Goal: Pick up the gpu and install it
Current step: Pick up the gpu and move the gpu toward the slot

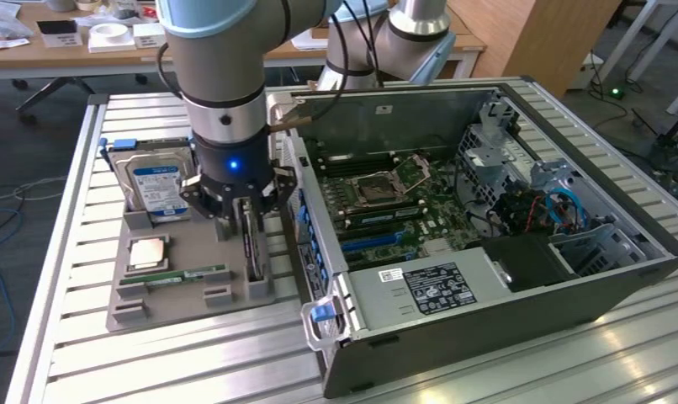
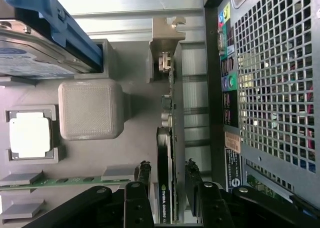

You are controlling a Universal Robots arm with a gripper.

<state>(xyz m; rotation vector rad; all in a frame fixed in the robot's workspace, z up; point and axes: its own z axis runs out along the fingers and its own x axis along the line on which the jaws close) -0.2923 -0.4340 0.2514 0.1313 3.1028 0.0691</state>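
Note:
The gpu (image 1: pixel 254 252) stands on its edge in a slot of the grey holder tray (image 1: pixel 131 310), at the side nearest the computer case. In the wrist view the gpu (image 2: pixel 166 138) is a thin green card with a black face, and its metal bracket points away from the camera. My gripper (image 1: pixel 247 231) hangs straight down over it. Its black fingers (image 2: pixel 144 174) straddle the card, one on each side. My gripper (image 2: pixel 166 169) is open, and a narrow gap shows on both sides of the card.
The open computer case (image 1: pixel 485 210) lies close to the exterior view's right of the tray, motherboard (image 1: pixel 384 202) facing up. The case's perforated rear panel (image 2: pixel 270 88) is near the card. The tray also carries a hard drive (image 1: pixel 160 185), a processor (image 1: pixel 148 252) and a memory stick (image 1: pixel 188 275).

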